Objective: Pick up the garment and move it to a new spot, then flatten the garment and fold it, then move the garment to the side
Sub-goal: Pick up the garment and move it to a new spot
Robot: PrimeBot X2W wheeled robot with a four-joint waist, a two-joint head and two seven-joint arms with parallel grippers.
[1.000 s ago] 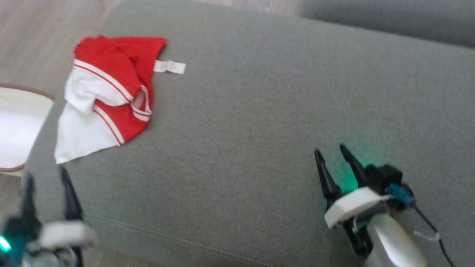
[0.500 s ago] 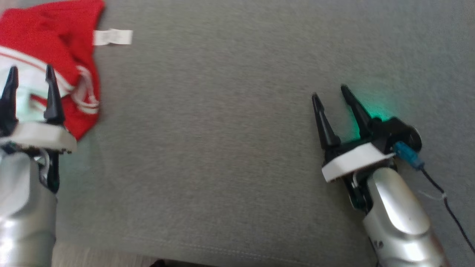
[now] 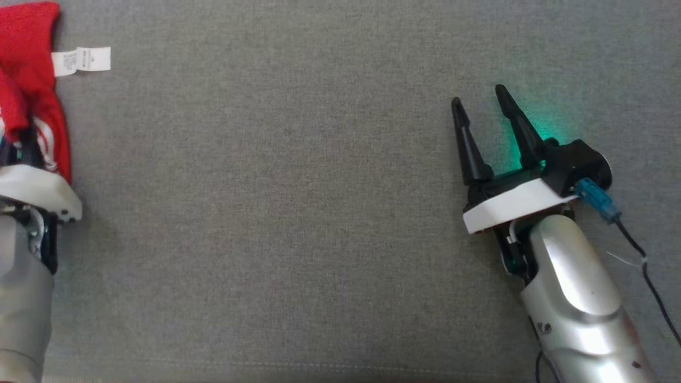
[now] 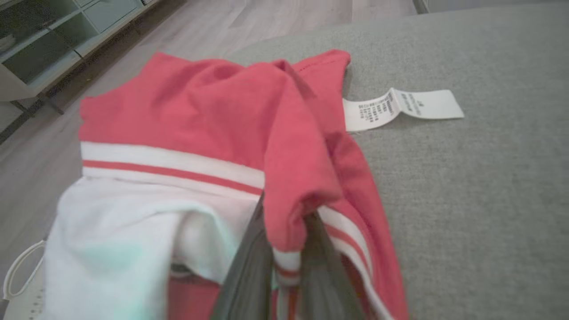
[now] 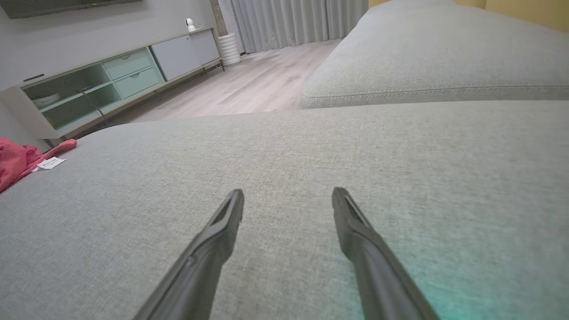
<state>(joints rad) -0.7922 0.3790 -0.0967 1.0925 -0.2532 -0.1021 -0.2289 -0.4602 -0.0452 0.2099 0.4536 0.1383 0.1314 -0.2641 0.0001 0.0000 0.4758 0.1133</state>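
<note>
Garment (image 4: 200, 115) fold pinched between left fingers (image 4: 246, 275); right fingers (image 5: 209, 253) spread wide, empty

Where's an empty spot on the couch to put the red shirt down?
The wide grey cushion between the white tag and the right claw is bare. So is the stretch beyond that claw. It's crowded at the left edge, where the red shirt bunches around the left claw.

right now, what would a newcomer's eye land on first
The red shirt, bunched at the left end of the sofa, with a fold between the left gripper's fingers and its white tag lying flat beside it. Then the right gripper, open over the bare sofa with a green glow.
</note>
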